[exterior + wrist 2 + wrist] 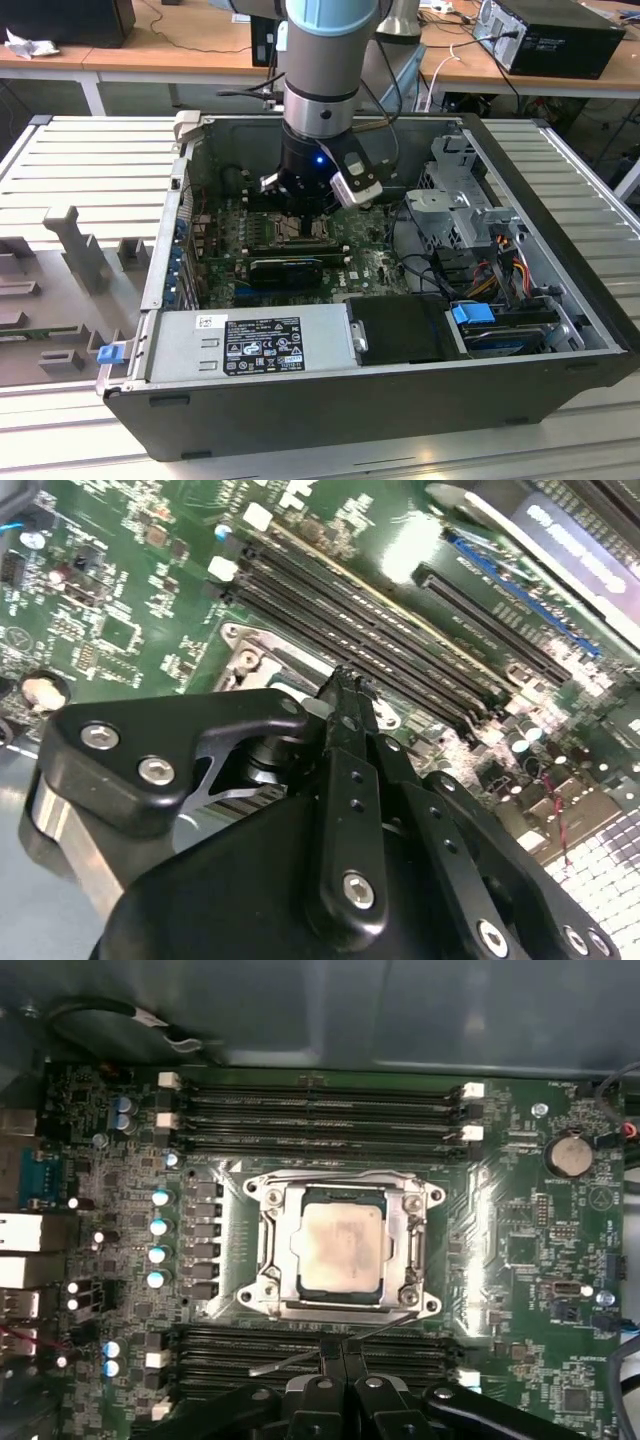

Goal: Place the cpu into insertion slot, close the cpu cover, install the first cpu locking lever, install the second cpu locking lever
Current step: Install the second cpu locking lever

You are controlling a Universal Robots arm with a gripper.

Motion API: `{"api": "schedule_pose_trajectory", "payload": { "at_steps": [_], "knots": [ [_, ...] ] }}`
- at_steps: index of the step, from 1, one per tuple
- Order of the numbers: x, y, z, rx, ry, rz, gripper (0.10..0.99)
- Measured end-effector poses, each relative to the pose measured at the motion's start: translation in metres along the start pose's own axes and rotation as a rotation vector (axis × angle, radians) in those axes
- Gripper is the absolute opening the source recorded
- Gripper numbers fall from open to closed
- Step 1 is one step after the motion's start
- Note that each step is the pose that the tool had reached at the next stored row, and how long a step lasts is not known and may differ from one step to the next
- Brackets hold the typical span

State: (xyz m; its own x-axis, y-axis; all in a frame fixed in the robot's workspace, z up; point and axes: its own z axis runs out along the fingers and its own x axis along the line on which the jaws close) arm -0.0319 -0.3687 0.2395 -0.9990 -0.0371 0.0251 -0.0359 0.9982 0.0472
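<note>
Cpu: flat silvery-grey square, seated in insertion slot, mid-motherboard.
Cpu cover: thin metal frame, lying flat around chip.
Gripper: black fingers pressed together, empty, at socket's edge.

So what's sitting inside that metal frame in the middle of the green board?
A square silvery chip, the cpu, shows through the window of the cpu cover, which lies flat around it. The insertion slot beneath is hidden by chip and frame. The hand hovers beside the frame's edge.
</note>
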Motion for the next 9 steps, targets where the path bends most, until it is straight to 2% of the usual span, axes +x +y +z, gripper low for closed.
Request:
{"api": "schedule_pose_trajectory", "payload": {
  "at_steps": [4, 9],
  "knots": [
    [0.0098, 0.0002, 0.0016, -0.007, -0.0003, 0.0, 0.106],
    [0.0103, -0.0002, 0.0098, -0.011, 0.0, -0.007, 0.106]
  ]
}}
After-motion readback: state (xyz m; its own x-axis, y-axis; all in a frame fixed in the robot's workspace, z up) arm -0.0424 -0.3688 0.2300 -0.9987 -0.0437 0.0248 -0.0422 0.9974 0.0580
